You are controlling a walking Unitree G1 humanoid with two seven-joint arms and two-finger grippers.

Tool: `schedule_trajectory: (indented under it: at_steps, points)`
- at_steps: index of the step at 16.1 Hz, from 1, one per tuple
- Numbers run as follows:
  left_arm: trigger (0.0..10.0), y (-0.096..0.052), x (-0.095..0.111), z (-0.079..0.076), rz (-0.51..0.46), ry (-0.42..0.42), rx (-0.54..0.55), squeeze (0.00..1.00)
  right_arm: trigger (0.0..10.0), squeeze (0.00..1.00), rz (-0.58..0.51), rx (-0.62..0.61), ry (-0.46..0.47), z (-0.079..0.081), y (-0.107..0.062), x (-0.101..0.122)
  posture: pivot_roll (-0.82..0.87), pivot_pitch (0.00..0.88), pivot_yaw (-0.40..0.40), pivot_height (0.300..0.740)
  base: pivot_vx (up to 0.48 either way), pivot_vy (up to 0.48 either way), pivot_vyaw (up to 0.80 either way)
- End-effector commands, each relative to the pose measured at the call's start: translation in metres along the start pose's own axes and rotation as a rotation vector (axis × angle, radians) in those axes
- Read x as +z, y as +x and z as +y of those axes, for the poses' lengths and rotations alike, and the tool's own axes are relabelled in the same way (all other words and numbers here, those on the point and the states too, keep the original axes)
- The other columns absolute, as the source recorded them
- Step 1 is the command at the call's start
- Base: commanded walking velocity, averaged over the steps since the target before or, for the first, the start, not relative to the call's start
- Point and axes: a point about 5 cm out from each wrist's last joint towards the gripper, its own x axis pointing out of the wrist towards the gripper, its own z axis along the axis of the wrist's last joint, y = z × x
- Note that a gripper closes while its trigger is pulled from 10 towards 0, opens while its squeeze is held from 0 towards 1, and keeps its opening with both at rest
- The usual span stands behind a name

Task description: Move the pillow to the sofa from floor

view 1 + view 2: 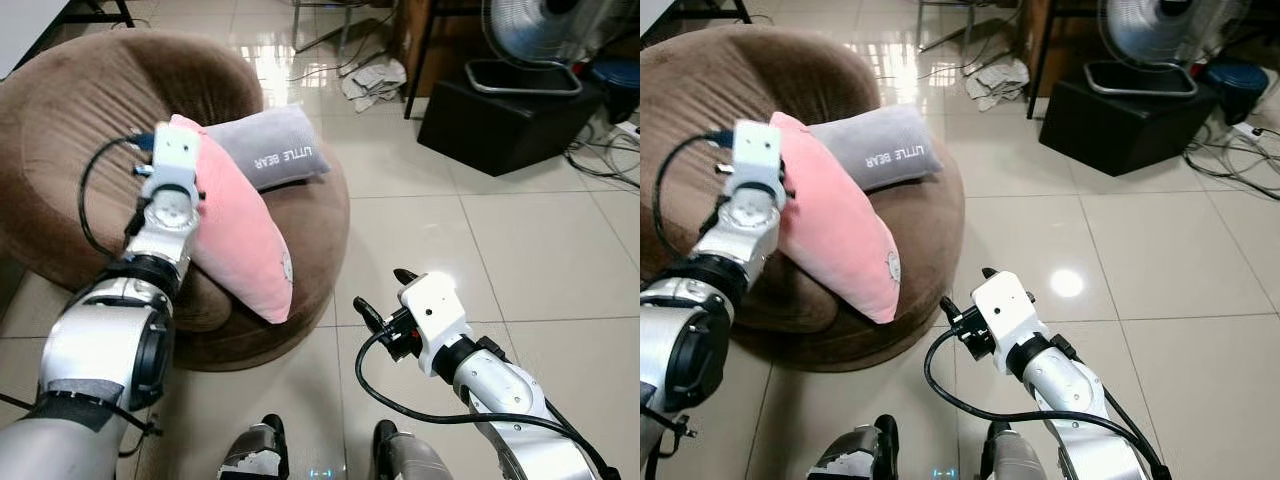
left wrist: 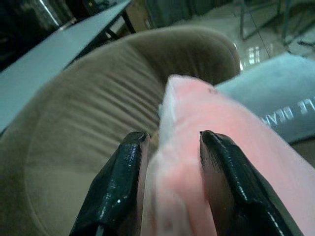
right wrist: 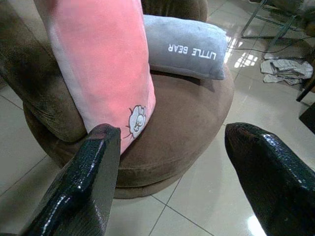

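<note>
Two pillows are on the brown sofa (image 1: 60,150). On the left, the left gripper (image 2: 170,162) is clamped on the top edge of the pink pillow (image 1: 235,235). Its two black fingers (image 2: 118,182) squeeze the soft cloth between them, and the edge bulges up past the tips. The pink pillow stands tilted. Its high end is in the gripper and its low corner rests on the sofa seat, near the front rim. It is already off the floor (image 1: 480,240). Just behind it lies the grey pillow (image 1: 270,145), flat against the sofa back.

The pink pillow looks light, squashy and a bit floppy. It sags where nothing holds it up. It will not break. A pinch on a seam or corner looks safest, since fat parts could slip out.

On the right, the right gripper (image 1: 385,295) hangs over the floor with its fingers spread wide, holding nothing.
</note>
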Motion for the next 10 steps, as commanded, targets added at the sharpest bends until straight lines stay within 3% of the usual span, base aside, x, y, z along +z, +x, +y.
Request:
schedule_trajectory:
  at_steps: [1,4,6,8,10]
  points:
    - [10.0,0.004,0.018,0.008,-0.061,-0.057,0.039,0.0,10.0,0.0,0.0,-0.01,0.004,-0.001,-0.002,0.001,-0.13,0.202,0.052,0.74,0.0,0.0,0.0]
    - [10.0,0.009,0.052,0.014,-0.197,-0.179,0.006,0.0,10.0,0.0,-0.015,-0.029,0.015,-0.004,-0.001,0.001,-0.11,0.173,0.043,0.74,0.0,0.0,0.0]
    - [10.0,0.008,0.06,0.013,-0.257,-0.22,-0.057,0.0,10.0,0.0,-0.032,-0.075,0.04,-0.007,0.001,0.001,-0.1,0.149,0.034,0.74,0.0,0.0,0.0]
    - [10.0,0.001,0.058,0.006,-0.355,-0.253,-0.226,0.0,10.0,0.0,-0.081,-0.111,0.026,-0.009,0.005,0.008,-0.07,0.124,0.029,0.74,0.0,0.0,0.0]
    - [10.0,-0.014,0.04,0.008,-0.418,-0.313,-0.326,0.0,10.0,0.0,-0.134,-0.123,0.006,-0.006,0.008,0.016,-0.06,0.097,0.018,0.74,0.0,0.0,0.8]
